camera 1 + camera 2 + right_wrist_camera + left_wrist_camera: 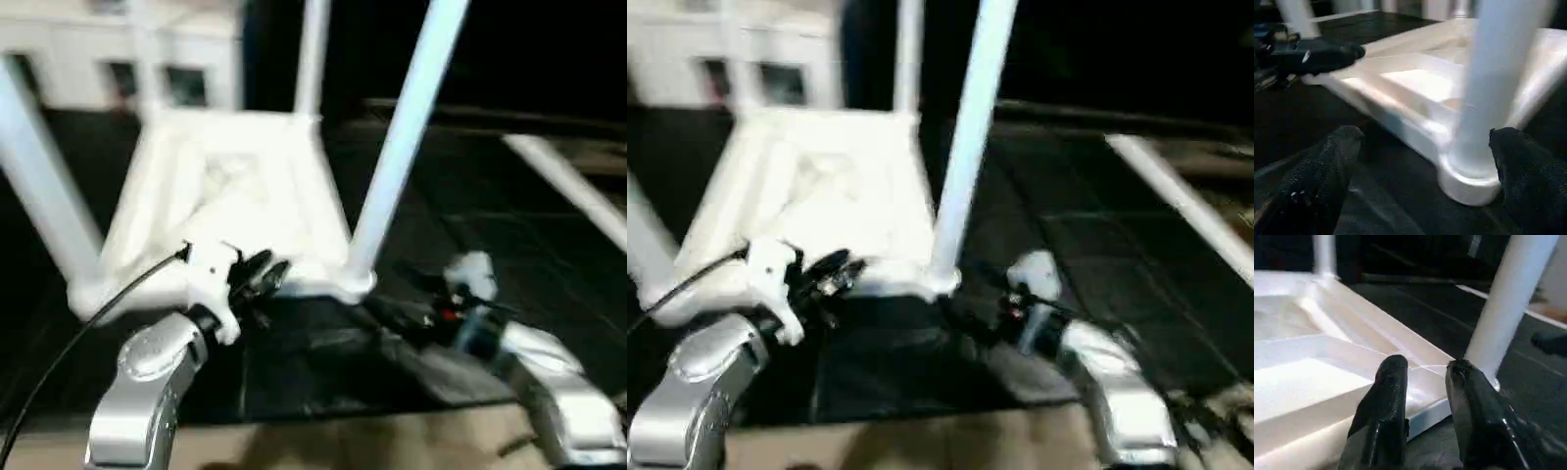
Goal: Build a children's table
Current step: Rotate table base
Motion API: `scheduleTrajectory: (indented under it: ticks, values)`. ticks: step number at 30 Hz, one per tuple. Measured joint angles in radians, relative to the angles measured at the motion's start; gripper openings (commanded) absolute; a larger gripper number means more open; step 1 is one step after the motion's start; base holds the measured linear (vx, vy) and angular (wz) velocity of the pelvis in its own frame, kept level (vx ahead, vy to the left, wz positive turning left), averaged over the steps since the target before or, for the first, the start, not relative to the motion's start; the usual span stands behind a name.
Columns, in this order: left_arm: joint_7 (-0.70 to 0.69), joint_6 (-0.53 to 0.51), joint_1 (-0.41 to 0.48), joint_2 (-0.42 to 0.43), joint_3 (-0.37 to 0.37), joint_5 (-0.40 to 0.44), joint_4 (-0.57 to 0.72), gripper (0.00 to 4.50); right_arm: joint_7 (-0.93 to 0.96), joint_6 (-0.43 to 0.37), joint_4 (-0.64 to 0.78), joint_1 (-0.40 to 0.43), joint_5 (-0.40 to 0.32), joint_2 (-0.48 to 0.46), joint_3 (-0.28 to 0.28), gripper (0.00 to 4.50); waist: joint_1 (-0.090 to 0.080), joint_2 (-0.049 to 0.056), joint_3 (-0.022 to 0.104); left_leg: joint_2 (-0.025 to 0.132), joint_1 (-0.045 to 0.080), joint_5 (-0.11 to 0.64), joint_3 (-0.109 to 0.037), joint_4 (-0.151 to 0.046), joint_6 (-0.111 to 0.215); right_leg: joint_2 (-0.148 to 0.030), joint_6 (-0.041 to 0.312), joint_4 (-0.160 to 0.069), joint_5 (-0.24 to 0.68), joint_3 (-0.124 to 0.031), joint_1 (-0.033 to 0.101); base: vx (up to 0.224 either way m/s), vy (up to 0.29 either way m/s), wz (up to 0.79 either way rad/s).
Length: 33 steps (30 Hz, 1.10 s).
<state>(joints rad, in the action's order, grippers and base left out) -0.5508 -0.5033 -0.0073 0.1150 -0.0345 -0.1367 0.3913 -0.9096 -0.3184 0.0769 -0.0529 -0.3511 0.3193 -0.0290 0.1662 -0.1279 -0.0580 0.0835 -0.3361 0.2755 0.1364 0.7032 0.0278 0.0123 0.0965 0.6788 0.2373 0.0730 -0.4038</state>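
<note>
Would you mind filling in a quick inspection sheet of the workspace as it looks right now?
Surface: dark floor mat, with a bare tan strip at the near edge.
Job's things: children's table lies upside down, ribbed underside up; four legs stand in its corner sockets, including the near-right leg.
Clutter: a white strip lies on the floor to the right.
Hands: left hand open, fingers at the table's near rim; right hand open, fingers either side of the near-right leg's socket, not touching.
Cables: black cable runs from the left wrist.
Surroundings: white cabinet with glass doors behind.
</note>
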Motion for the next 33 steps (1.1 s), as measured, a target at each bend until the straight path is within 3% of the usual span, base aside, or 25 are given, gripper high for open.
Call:
scheduleTrajectory:
  ticks: [1,2,3,4,6,7,8,9,10,11,13,17,22,27,28,33]
  values:
    - [0.001,0.005,0.012,0.002,-0.009,-0.006,0.009,1.48,-0.010,0.000,0.002,0.004,-0.003,0.003,0.000,4.50,0.006,0.001,-0.002,-0.004,0.006,0.000,-0.010,0.003,0.000,0.001,0.013,-0.001,-0.003,-0.001,0.005,-0.037,-0.097,0.20]
    - [0.000,0.008,0.026,0.012,-0.018,-0.011,0.021,1.66,-0.018,-0.001,0.003,0.005,-0.005,0.003,0.006,4.50,0.014,0.008,-0.004,0.000,0.014,0.000,-0.025,-0.011,0.000,0.004,0.015,-0.002,-0.004,0.001,0.010,-0.037,-0.097,0.20]
    - [-0.004,0.009,0.037,0.021,-0.024,-0.016,0.030,1.76,-0.021,-0.002,0.007,0.010,-0.005,0.003,0.008,4.50,0.013,0.015,-0.006,0.005,0.023,0.003,-0.024,-0.039,-0.008,0.009,0.012,-0.008,-0.007,0.003,0.015,-0.055,-0.059,0.26]
    - [-0.014,0.009,0.062,0.040,-0.029,-0.024,0.047,1.76,-0.027,-0.003,0.008,0.018,-0.006,0.004,0.017,4.50,0.007,0.024,-0.007,0.026,0.033,-0.006,-0.022,-0.055,-0.025,0.021,0.006,-0.036,-0.014,0.005,0.025,-0.100,-0.009,0.30]
    - [-0.032,0.008,0.089,0.061,-0.033,-0.026,0.056,1.82,-0.032,-0.007,0.009,0.020,-0.010,0.002,0.025,4.50,-0.012,0.044,-0.007,0.071,0.038,-0.027,-0.007,-0.079,-0.062,0.023,-0.004,-0.090,-0.020,0.044,0.049,-0.083,0.021,0.29]
    - [-0.051,0.006,0.103,0.090,-0.035,-0.027,0.072,1.82,-0.036,-0.008,0.014,0.019,-0.014,0.000,0.028,4.50,-0.023,0.052,-0.008,0.094,0.035,-0.032,0.014,-0.085,-0.080,0.018,-0.009,-0.088,-0.013,0.057,0.061,-0.020,0.038,0.29]
    - [-0.075,-0.007,0.117,0.125,-0.039,-0.029,0.092,2.07,-0.037,-0.008,0.019,0.017,-0.015,-0.002,0.031,4.50,-0.028,0.039,-0.007,0.094,0.032,-0.034,0.030,-0.083,-0.082,-0.011,-0.013,-0.058,-0.011,0.047,0.054,-0.020,0.038,0.29]
    - [-0.111,-0.032,0.138,0.175,-0.046,-0.038,0.109,2.07,-0.034,-0.003,0.018,0.016,-0.012,-0.004,0.037,4.50,-0.036,0.021,-0.005,0.093,0.036,-0.034,0.050,-0.081,-0.083,-0.041,-0.030,-0.030,-0.005,0.036,0.052,-0.009,-0.016,0.22]
    - [-0.147,-0.056,0.164,0.223,-0.049,-0.048,0.114,2.21,-0.029,0.000,0.016,0.013,-0.011,-0.005,0.040,4.50,-0.042,0.011,-0.007,0.087,0.040,-0.033,0.053,-0.081,-0.084,-0.046,-0.033,-0.025,0.003,0.030,0.046,0.000,0.000,0.00]
    - [-0.172,-0.080,0.189,0.253,-0.059,-0.054,0.111,2.27,-0.021,0.006,0.016,0.009,-0.010,0.000,0.037,4.50,-0.042,0.010,-0.006,0.080,0.039,-0.031,0.038,-0.083,-0.087,-0.046,-0.033,-0.031,0.004,0.031,0.045,0.000,0.000,0.00]
    - [-0.203,-0.104,0.193,0.287,-0.085,-0.068,0.109,2.52,-0.007,0.021,-0.003,-0.009,-0.006,-0.016,0.036,4.50,-0.043,0.015,-0.009,0.080,0.031,-0.034,0.030,-0.087,-0.087,-0.046,-0.034,-0.045,0.004,0.040,0.048,0.000,0.000,0.00]
    - [-0.211,-0.114,0.192,0.358,-0.207,-0.098,0.099,2.83,0.032,0.082,-0.026,-0.017,0.001,-0.071,0.038,4.50,-0.066,0.022,-0.008,0.085,0.021,-0.042,0.031,-0.094,-0.085,-0.045,-0.033,-0.069,-0.008,0.048,0.050,0.000,0.000,0.00]
    - [-0.215,-0.134,0.194,0.433,-0.298,-0.118,0.073,3.15,0.080,0.043,-0.040,-0.037,0.016,-0.070,0.046,4.50,-0.081,0.016,-0.006,0.085,0.022,-0.042,0.033,-0.093,-0.084,-0.046,-0.033,-0.070,-0.010,0.047,0.057,0.000,0.000,0.00]
    - [-0.185,-0.171,0.153,0.493,-0.384,-0.115,0.014,3.55,0.095,0.001,-0.051,-0.040,0.033,-0.069,0.080,4.50,-0.078,0.017,-0.006,0.084,0.021,-0.041,0.033,-0.097,-0.084,-0.046,-0.033,-0.068,-0.014,0.047,0.055,0.010,-0.004,0.01]
    - [-0.182,-0.181,0.153,0.511,-0.391,-0.108,0.000,3.80,0.090,0.001,-0.051,-0.040,0.031,-0.069,0.081,4.50,-0.078,0.017,-0.006,0.084,0.021,-0.041,0.033,-0.101,-0.085,-0.046,-0.032,-0.068,-0.013,0.047,0.054,0.055,-0.024,0.04]
    - [-0.188,-0.239,0.148,0.567,-0.418,-0.125,-0.024,4.08,0.033,0.068,-0.051,-0.039,0.045,-0.032,0.115,4.50,-0.078,0.018,-0.007,0.088,0.021,-0.040,0.033,-0.104,-0.085,-0.041,-0.025,-0.068,-0.010,0.047,0.052,0.021,-0.009,0.01]
